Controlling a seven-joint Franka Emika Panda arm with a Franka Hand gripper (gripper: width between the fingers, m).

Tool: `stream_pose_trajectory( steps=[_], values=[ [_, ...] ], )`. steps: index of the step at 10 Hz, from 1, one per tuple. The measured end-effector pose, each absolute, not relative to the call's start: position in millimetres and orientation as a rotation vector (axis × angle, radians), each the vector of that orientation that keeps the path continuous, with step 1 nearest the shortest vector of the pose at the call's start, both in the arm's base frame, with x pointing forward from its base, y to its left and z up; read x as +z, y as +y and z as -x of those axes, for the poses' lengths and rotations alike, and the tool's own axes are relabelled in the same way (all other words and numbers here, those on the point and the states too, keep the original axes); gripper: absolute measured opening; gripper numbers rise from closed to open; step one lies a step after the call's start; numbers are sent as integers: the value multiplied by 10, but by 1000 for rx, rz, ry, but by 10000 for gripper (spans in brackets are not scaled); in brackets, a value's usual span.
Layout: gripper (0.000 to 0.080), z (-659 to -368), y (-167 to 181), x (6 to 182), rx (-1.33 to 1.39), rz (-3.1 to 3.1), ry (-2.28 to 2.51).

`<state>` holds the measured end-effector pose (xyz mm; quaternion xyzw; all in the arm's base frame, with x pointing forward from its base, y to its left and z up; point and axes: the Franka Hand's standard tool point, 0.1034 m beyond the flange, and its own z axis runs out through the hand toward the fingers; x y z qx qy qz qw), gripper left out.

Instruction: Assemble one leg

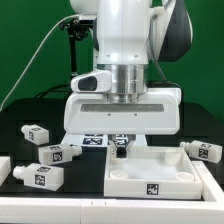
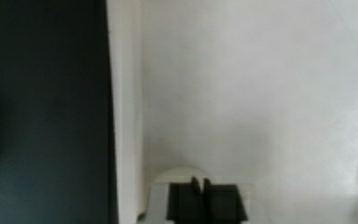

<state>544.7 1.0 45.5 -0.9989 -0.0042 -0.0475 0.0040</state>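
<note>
My gripper (image 1: 120, 145) points straight down at the far edge of the large flat white tabletop piece (image 1: 150, 172). In the wrist view the two dark fingers (image 2: 185, 202) stand pressed together with only a thin line between them, and I see nothing held. My gripper (image 2: 201, 200) hangs over a broad white surface (image 2: 247, 90), with dark table to one side. Three legs lie at the exterior view's left: one far (image 1: 37, 133), one in the middle (image 1: 55, 153), one near (image 1: 40, 177). Another leg (image 1: 205, 150) lies at the right.
A white raised wall (image 1: 205, 175) borders the tabletop piece at the exterior view's right and front. The marker board (image 1: 93, 141) lies just behind the gripper. A white part (image 1: 4, 165) shows at the left edge. A green backdrop stands behind.
</note>
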Motion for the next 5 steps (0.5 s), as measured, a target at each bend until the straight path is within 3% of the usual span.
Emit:
stream_pose_trajectory(
  steps=[3, 5],
  values=[
    [0, -5427, -6, 459, -115, 3129, -9],
    [0, -5469, -82, 715, 97, 3114, 42]
  ],
)
